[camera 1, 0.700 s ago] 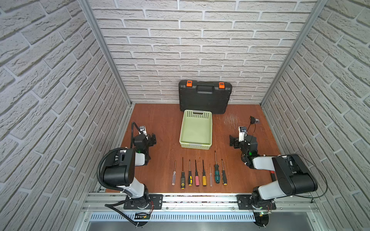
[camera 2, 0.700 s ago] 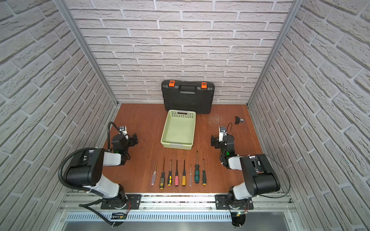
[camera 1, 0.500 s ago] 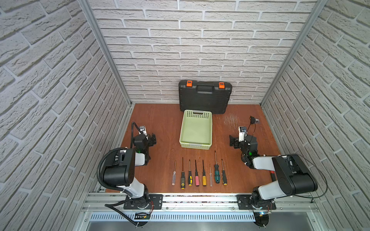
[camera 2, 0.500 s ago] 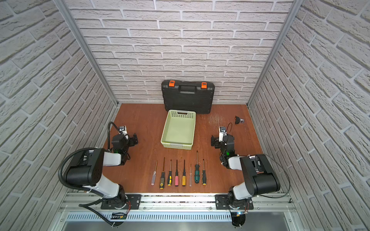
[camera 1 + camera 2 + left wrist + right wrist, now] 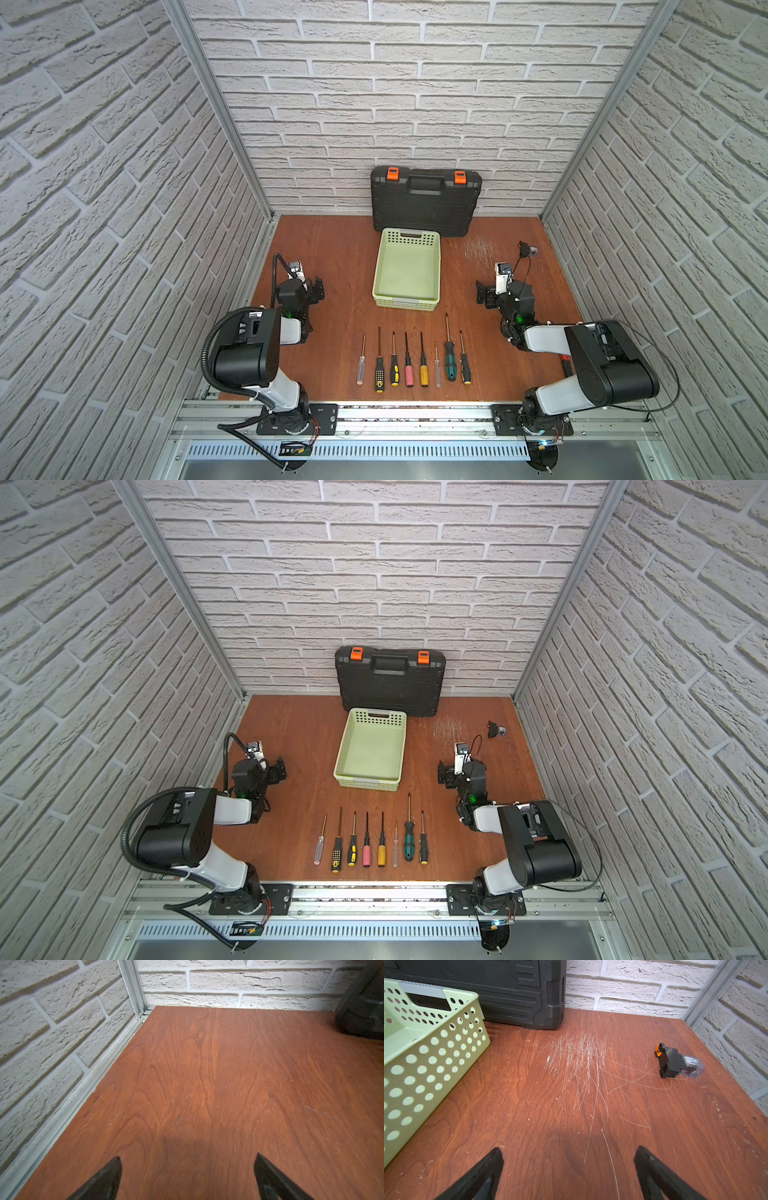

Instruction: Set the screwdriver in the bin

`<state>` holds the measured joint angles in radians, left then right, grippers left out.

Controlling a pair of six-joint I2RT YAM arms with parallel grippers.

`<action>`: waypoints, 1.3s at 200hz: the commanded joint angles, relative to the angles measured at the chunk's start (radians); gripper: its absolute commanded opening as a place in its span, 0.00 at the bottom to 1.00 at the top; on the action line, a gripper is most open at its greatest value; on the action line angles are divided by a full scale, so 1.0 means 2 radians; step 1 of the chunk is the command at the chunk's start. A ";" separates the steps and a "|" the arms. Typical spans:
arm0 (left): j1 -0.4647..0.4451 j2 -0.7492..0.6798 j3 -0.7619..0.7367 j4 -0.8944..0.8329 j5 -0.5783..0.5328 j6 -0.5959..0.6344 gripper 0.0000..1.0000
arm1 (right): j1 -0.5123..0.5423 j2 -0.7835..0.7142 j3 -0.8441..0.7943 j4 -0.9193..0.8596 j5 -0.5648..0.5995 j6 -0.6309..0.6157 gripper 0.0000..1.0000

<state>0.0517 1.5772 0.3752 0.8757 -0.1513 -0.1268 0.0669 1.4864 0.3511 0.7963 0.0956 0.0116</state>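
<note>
Bright even light, soft shadows, wrist views perhaps slightly blurred

Both arms (image 5: pixel 249 353) (image 5: pixel 598 370) have bulky black joints, white links, black cables and small green lights.

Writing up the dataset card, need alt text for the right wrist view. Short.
The open right gripper hovers over a scratched wooden table, nothing between its black fingers. A pale green perforated bin stands at one side, a black toolcase against the brick wall behind it. A small black relay with a clear cap lies apart, near the table's far corner.
</note>
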 commanded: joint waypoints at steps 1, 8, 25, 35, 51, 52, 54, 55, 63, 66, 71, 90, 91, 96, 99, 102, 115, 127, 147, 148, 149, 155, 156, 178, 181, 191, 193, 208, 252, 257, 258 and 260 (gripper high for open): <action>0.004 -0.002 0.001 0.031 0.003 0.004 0.98 | -0.003 -0.013 0.003 0.012 0.005 0.004 0.99; 0.004 -0.002 0.002 0.031 0.003 0.004 0.98 | -0.003 -0.013 0.003 0.012 0.006 0.005 0.99; 0.004 -0.002 0.002 0.030 0.003 0.004 0.98 | -0.003 -0.013 0.003 0.011 0.007 0.005 0.99; 0.003 -0.002 0.001 0.030 0.003 0.004 0.98 | -0.003 -0.012 0.004 0.011 0.007 0.004 0.99; 0.004 -0.002 0.002 0.029 0.003 0.004 0.98 | -0.003 -0.012 0.005 0.010 0.006 0.003 0.99; 0.004 -0.002 0.002 0.029 0.003 0.004 0.98 | -0.003 -0.012 0.005 0.010 0.006 0.003 0.99; 0.004 -0.002 0.002 0.029 0.003 0.004 0.98 | -0.003 -0.012 0.005 0.009 0.006 0.003 0.99; 0.004 -0.002 0.002 0.029 0.003 0.004 0.98 | -0.003 -0.012 0.005 0.009 0.006 0.003 0.99; 0.004 -0.002 0.002 0.029 0.003 0.004 0.98 | -0.003 -0.012 0.005 0.008 0.006 0.004 0.99; 0.004 -0.002 0.002 0.030 0.003 0.004 0.98 | -0.003 -0.012 0.005 0.009 0.006 0.004 0.99; 0.004 -0.002 0.002 0.030 0.003 0.004 0.98 | -0.003 -0.013 0.004 0.010 0.005 0.003 0.99; 0.005 -0.017 0.004 0.011 -0.032 -0.012 0.98 | -0.003 -0.023 -0.008 0.041 0.017 0.005 0.99; 0.005 -0.019 0.005 0.008 -0.036 -0.013 0.98 | -0.003 -0.025 -0.009 0.040 0.017 0.006 0.99; 0.006 -0.027 0.008 -0.009 -0.035 -0.015 0.98 | -0.003 -0.038 -0.007 0.023 0.027 0.008 0.99; 0.006 -0.029 0.009 -0.006 -0.033 -0.012 0.98 | -0.003 -0.045 -0.005 0.009 0.034 0.010 0.99; 0.006 -0.030 0.011 -0.007 -0.035 -0.009 0.98 | -0.003 -0.055 -0.003 -0.006 0.039 0.013 0.99; 0.006 -0.054 0.042 -0.094 -0.055 -0.018 0.98 | -0.003 -0.087 0.015 -0.066 0.053 0.019 0.99; 0.007 -0.069 0.087 -0.181 -0.072 -0.024 0.98 | -0.003 -0.111 0.042 -0.127 0.052 0.020 0.99; 0.007 -0.083 0.139 -0.263 -0.076 -0.040 0.98 | -0.003 -0.143 0.105 -0.257 0.066 0.051 0.99; 0.007 -0.084 0.142 -0.267 -0.076 -0.041 0.98 | -0.003 -0.145 0.108 -0.263 0.066 0.053 0.99; 0.007 -0.085 0.144 -0.271 -0.076 -0.043 0.98 | -0.003 -0.146 0.111 -0.268 0.068 0.055 0.99; 0.006 -0.088 0.161 -0.304 -0.077 -0.053 0.98 | -0.003 -0.153 0.127 -0.300 0.074 0.066 0.99; 0.006 -0.088 0.165 -0.309 -0.077 -0.055 0.98 | -0.003 -0.155 0.129 -0.305 0.075 0.067 0.99; -0.009 -0.088 0.243 -0.461 -0.092 -0.091 0.98 | -0.003 -0.187 0.167 -0.393 0.049 0.085 0.99; -0.013 -0.088 0.251 -0.478 -0.096 -0.096 0.98 | -0.002 -0.193 0.173 -0.404 0.041 0.086 0.99; -0.027 -0.092 0.271 -0.526 -0.108 -0.108 0.98 | -0.001 -0.210 0.188 -0.443 0.024 0.099 0.97; -0.030 -0.093 0.274 -0.533 -0.111 -0.111 0.98 | -0.001 -0.214 0.190 -0.450 0.022 0.103 0.96; -0.057 -0.108 0.290 -0.577 -0.124 -0.125 0.98 | 0.006 -0.241 0.204 -0.502 0.005 0.118 0.94; -0.129 -0.145 0.303 -0.657 -0.123 -0.158 0.98 | 0.041 -0.301 0.226 -0.625 -0.016 0.124 0.91; -0.135 -0.146 0.305 -0.667 -0.122 -0.161 0.98 | 0.045 -0.304 0.233 -0.643 -0.017 0.127 0.90; -0.135 -0.147 0.305 -0.669 -0.121 -0.162 0.98 | 0.045 -0.304 0.233 -0.643 -0.017 0.127 0.90; -0.138 -0.147 0.306 -0.673 -0.120 -0.163 0.98 | 0.047 -0.305 0.236 -0.652 -0.019 0.128 0.90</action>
<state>-0.1825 1.3125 0.9501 -0.3088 -0.3702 -0.3908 0.1291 0.9096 0.7715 -0.2947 0.1013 0.2333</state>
